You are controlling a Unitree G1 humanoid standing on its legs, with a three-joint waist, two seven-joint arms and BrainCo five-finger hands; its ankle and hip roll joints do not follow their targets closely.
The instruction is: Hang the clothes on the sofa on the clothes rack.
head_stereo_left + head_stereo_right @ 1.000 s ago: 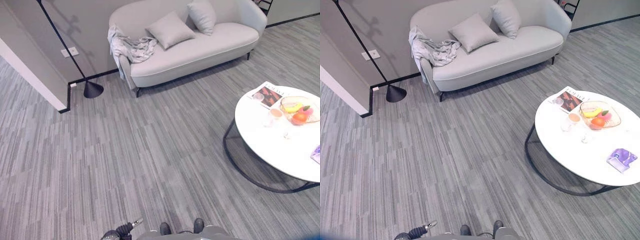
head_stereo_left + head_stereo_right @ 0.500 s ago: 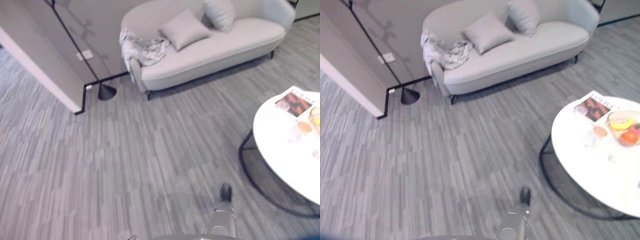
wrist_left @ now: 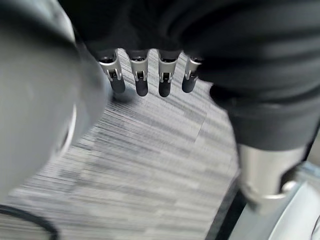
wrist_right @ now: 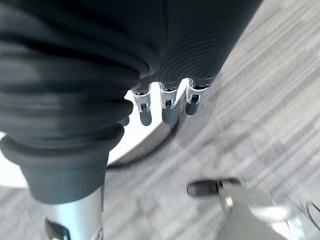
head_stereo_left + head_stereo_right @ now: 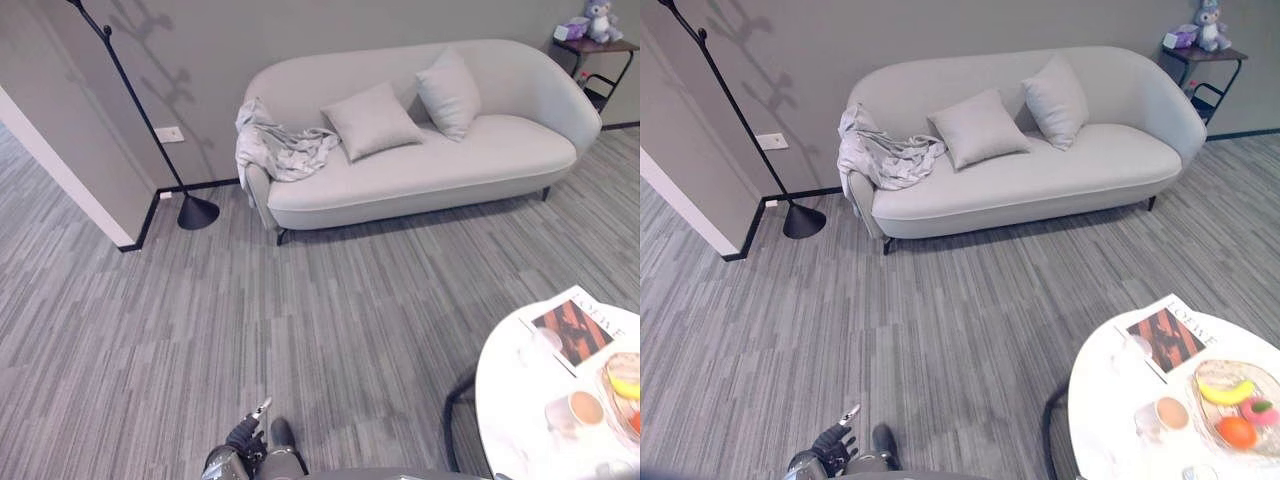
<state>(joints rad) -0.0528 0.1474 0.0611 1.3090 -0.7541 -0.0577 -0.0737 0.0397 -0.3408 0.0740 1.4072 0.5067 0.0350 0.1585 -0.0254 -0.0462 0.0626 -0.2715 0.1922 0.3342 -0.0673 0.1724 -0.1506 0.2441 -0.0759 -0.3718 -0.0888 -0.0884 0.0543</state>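
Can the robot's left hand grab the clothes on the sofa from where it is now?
Probably not yet. The left hand hangs low beside the robot, while the clothes lie draped over the sofa's arm across a wide stretch of bare floor. Nothing blocks the way; it looks simply too far.

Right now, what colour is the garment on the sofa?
Light grey garment, clearest in the right eye view.

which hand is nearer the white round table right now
Right. The right hand hangs by the white round table, whose rim shows just past its fingers. The left hand hangs low on the robot's left over bare floor, farther from the table.
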